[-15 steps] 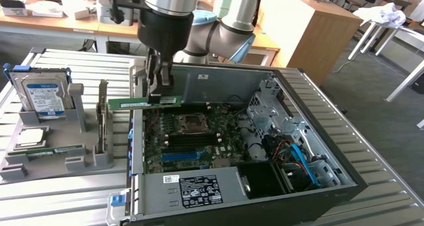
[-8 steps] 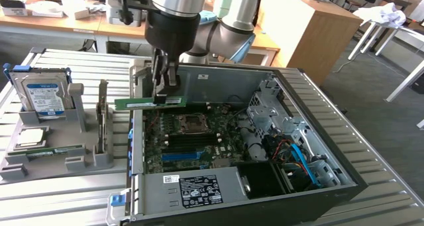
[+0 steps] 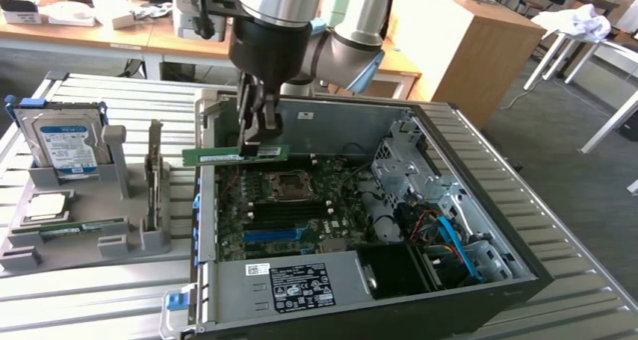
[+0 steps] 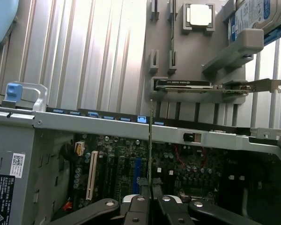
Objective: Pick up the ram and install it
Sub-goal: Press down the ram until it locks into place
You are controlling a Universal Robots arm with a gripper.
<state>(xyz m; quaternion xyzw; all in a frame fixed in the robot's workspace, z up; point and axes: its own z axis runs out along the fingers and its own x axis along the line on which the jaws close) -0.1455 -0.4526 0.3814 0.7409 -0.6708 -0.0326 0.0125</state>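
pincer (image 3: 261,134) clamps the ram (image 3: 235,155) edge-on above the motherboard (image 3: 289,205); any misalignment with the slot risks jamming or bending the stick.

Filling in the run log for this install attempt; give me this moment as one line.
gripper: shut on ram | ram: lifted, level, above motherboard in open PC case | not seated | holder tray: another stick still there
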